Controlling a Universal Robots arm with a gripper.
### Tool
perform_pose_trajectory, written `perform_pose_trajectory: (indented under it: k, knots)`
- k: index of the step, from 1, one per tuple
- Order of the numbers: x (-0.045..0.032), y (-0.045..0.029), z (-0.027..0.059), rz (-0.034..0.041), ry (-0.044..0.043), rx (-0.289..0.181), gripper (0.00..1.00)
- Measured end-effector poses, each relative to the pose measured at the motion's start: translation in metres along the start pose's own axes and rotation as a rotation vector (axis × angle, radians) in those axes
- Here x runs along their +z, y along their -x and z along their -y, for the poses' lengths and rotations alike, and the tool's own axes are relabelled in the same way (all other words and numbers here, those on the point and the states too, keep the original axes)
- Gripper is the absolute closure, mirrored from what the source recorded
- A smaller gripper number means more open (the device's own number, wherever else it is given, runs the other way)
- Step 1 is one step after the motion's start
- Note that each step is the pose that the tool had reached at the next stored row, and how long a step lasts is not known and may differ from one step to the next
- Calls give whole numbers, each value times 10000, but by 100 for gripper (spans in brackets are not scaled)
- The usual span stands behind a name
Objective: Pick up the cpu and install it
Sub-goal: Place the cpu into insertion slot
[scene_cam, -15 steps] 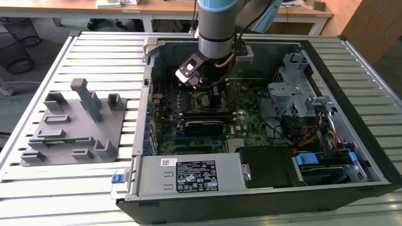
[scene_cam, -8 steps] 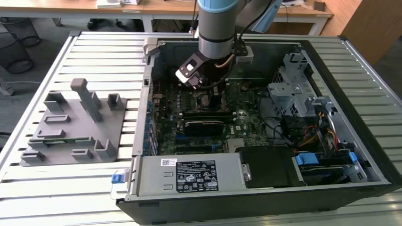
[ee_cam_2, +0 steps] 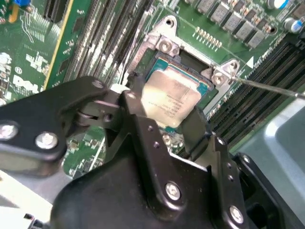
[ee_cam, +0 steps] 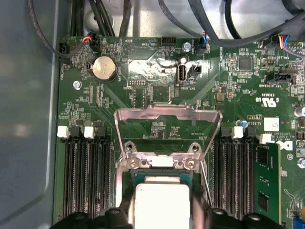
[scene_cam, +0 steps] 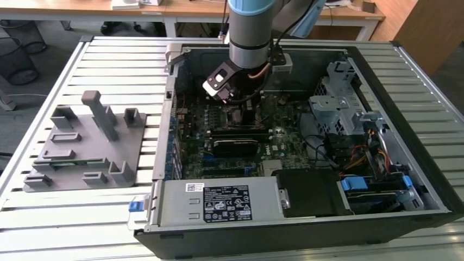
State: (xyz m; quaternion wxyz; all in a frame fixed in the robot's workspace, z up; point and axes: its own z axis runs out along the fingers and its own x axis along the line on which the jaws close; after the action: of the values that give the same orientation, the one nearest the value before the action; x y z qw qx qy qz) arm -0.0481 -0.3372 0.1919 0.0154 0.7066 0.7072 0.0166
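Exterior view shows one arm [scene_cam: 250, 32] reaching down into one open computer case [scene_cam: 427, 179] that lies on a slatted table [scene_cam: 80, 217], with its gripper [scene_cam: 243, 106] low over the motherboard [scene_cam: 290, 142]. Towards the exterior view's left stands one grey holder tray [scene_cam: 43, 179] with one green memory stick [scene_cam: 73, 161] lying in it. Both wrist views bring in what that camera cannot resolve: the one cpu [ee_cam_2: 171, 95] [ee_cam: 162, 202], silver-topped, sits between the gripper's [ee_cam_2: 167, 112] [ee_cam: 162, 212] two black fingers [ee_cam_2: 136, 102], which are part open around its opposite edges. The chip lies at the opening of the socket [ee_cam_2: 164, 45]; whether it is fully seated cannot be told. In the first wrist view the socket's one metal load plate [ee_cam: 167, 113] stands swung open beyond the chip, and one coin cell [ee_cam: 104, 67] and one installed memory module [ee_cam: 267, 176] appear. In the second wrist view one thin lever [ee_cam_2: 271, 87] sticks out beside the socket.
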Motion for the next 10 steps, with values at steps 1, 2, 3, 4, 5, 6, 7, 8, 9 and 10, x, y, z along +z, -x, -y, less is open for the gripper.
perform_pose_trajectory:
  k: [1,2,3,4,5,6,7,8,9,10]
  knots:
    - [-1,1,1,3,-3,0,39]
    - [-3,1,1,7,-5,0,39]
    - [-3,2,1,8,-6,0,39]
    - [-3,2,1,9,-6,0,39]
    - [-3,2,1,9,-7,0,39]
    - [-3,2,1,10,-7,0,39]
    - [-4,2,1,9,-7,0,39]
    - [-8,2,1,11,-8,-1,39]
    - [-15,2,1,10,-7,0,39]
    - [-24,2,0,10,-7,0,39]
